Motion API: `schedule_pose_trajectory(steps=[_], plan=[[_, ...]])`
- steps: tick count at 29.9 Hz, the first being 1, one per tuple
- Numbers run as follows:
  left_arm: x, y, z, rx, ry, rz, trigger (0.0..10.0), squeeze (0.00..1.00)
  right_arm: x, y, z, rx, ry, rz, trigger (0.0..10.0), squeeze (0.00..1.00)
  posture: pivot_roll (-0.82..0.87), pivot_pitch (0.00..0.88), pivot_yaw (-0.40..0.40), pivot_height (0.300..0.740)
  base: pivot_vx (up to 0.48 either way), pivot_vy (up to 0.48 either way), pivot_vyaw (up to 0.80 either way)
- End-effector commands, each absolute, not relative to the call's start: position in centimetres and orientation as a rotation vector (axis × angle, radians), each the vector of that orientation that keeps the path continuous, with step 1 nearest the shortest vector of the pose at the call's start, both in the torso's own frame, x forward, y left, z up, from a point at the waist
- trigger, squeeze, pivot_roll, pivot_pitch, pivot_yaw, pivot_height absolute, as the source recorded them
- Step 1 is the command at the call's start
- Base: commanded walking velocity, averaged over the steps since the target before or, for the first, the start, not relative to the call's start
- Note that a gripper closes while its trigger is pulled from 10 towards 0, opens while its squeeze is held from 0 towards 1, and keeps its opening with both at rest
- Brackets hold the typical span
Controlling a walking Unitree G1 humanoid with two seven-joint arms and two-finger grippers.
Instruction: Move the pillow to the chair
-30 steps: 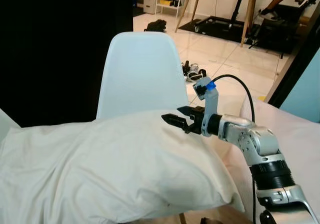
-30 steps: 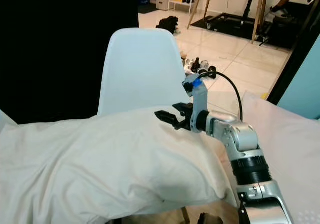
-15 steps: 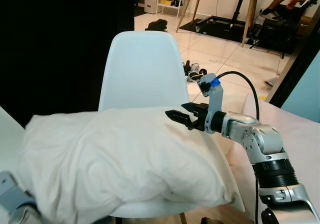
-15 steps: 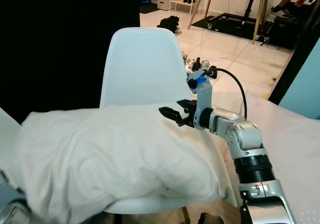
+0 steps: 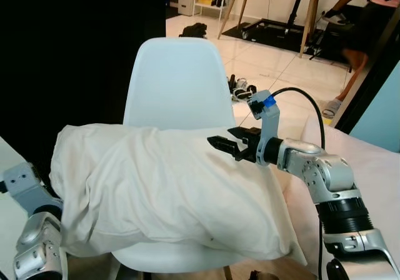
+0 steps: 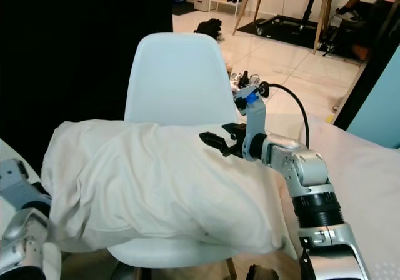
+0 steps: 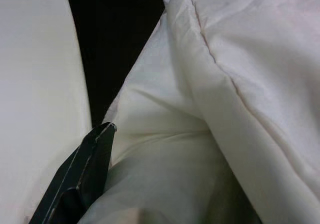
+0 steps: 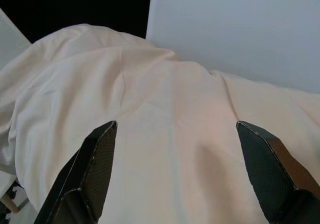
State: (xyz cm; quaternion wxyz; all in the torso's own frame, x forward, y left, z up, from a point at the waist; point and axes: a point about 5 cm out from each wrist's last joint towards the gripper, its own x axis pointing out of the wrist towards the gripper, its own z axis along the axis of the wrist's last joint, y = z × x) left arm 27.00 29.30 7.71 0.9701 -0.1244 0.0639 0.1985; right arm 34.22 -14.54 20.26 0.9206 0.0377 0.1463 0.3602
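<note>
The white pillow [image 5: 162, 186] lies across the seat of the white chair [image 5: 178, 80], overhanging the seat on both sides. My right gripper [image 5: 220, 141] hovers open just above the pillow's far right top, in front of the chair back; in the right wrist view its fingers [image 8: 95, 159] stand wide apart over the pillow [image 8: 170, 134]. My left arm [image 5: 31, 230] reaches up at the lower left against the pillow's left end. My left gripper [image 7: 175, 129] is open and pressed into the pillow fabric [image 7: 240, 59]. One black finger [image 7: 85, 169] shows and the fabric hides the other.
A white bed surface [image 5: 375, 161] lies on the right under my right arm. Beyond the chair are tiled floor with shoes [image 5: 240, 89], a dark bag [image 5: 194, 30], a wooden desk [image 5: 275, 5] and a person [image 5: 369, 24]. A dark wall fills the left.
The pillow has slid right, onto the chair seat. My left arm has risen into view at the lower left behind it. My right gripper has hardly moved. A person has walked in at the back right.
</note>
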Motion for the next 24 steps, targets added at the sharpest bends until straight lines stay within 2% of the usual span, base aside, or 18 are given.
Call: schedule_pose_trajectory(steps=[1,4,8,10,11,12,13,14,16,17,19,22,23,24], plan=[[27.5,28.1,7.3,-0.232,0.16,0.335,10.0,0.0,34.3,-14.8,20.8,0.073,0.294,0.726,10.0,0.0,0.1,0.0,-0.056,0.441,0.0,0.0,0.0],[28.2,27.3,6.8,-0.158,0.204,0.299,10.0,0.0,34.4,-14.9,20.9,0.072,0.292,0.723,10.0,0.0,0.09,0.0,-0.055,0.441,0.0,0.0,0.0],[28.4,27.4,6.7,-0.066,0.26,0.318,10.0,0.0,34.4,-14.9,20.9,0.071,0.292,0.724,10.0,0.0,0.09,0.0,-0.057,0.441,0.0,0.0,0.0],[28.2,28.7,7.5,0.127,0.323,0.397,10.0,0.0,34.3,-14.8,21.0,0.081,0.286,0.734,10.0,0.0,0.1,0.0,-0.055,0.441,0.0,0.0,0.0],[28.2,28.7,7.5,0.127,0.323,0.397,10.0,0.0,34.3,-14.8,21.0,0.081,0.286,0.734,10.0,0.0,0.1,0.0,-0.055,0.441,0.0,0.0,0.0],[28.3,29.3,9.1,0.263,0.317,0.423,10.0,0.26,34.3,-14.8,21.0,0.087,0.285,0.737,10.0,0.0,0.11,0.0,-0.057,0.441,0.0,0.0,0.0],[28.4,29.6,10.9,0.37,0.29,0.435,10.0,1.0,34.3,-14.7,20.9,0.09,0.284,0.74,10.0,0.0,0.11,0.0,-0.058,0.441,0.0,0.0,0.0],[28.4,29.6,10.9,0.37,0.29,0.435,10.0,1.0,34.3,-14.7,20.9,0.09,0.284,0.74,10.0,0.0,0.11,0.0,-0.058,0.441,0.0,0.0,0.0],[28.8,29.6,14.7,0.591,0.209,0.419,10.0,1.0,34.4,-14.6,20.8,0.094,0.285,0.741,10.0,0.0,0.12,0.0,-0.058,0.441,0.0,0.0,0.0],[28.8,29.6,14.7,0.591,0.209,0.419,10.0,1.0,34.4,-14.6,20.8,0.094,0.285,0.741,10.0,0.0,0.12,0.0,-0.058,0.441,0.0,0.0,0.0],[28.9,29.1,19.0,0.862,0.118,0.389,10.0,1.0,34.4,-14.4,20.6,0.101,0.285,0.745,10.0,0.0,0.12,0.0,-0.055,0.441,0.0,0.0,0.0],[28.9,28.9,20.1,0.942,0.097,0.387,10.0,1.0,34.4,-14.4,20.6,0.103,0.285,0.747,10.0,0.0,0.12,0.0,-0.055,0.441,0.0,0.0,0.0],[28.8,28.5,22.5,1.053,0.031,0.391,10.0,1.0,34.5,-14.3,20.7,0.109,0.273,0.738,10.0,0.0,0.13,0.0,-0.053,0.441,0.0,0.0,0.0],[28.7,28.3,23.2,1.081,0.007,0.393,10.0,1.0,34.6,-14.3,20.7,0.111,0.268,0.732,10.0,0.0,0.13,0.0,-0.053,0.441,0.0,0.0,0.0]])
